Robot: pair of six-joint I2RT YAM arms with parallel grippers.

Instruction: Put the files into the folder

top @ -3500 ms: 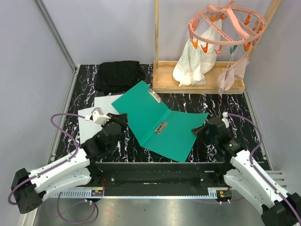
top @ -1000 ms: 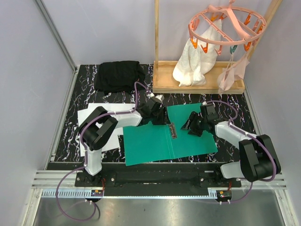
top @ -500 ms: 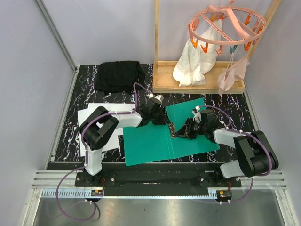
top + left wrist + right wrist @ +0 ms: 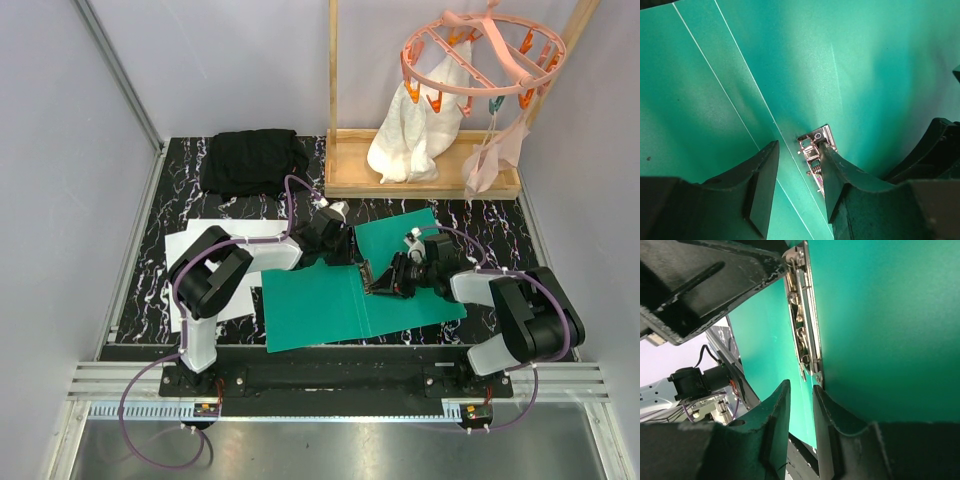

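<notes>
Folder (image 4: 320,305) lies open on counter (image 4: 180,180), centre-front; metal clip (image 4: 814,145) at spine. Left tool (image 4: 798,150) fingers apart, straddling one end of clip. Right tool (image 4: 800,387) fingers narrowly apart, tips just at clip's other end. Files (image 4: 195,245) on counter left of folder, partly under left arm

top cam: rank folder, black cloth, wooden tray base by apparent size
1. folder: largest by a clear margin
2. wooden tray base: wider than the cloth
3. black cloth: smallest

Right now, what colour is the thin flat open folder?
The thin flat folder is teal-green; top external view shows it best.
</notes>
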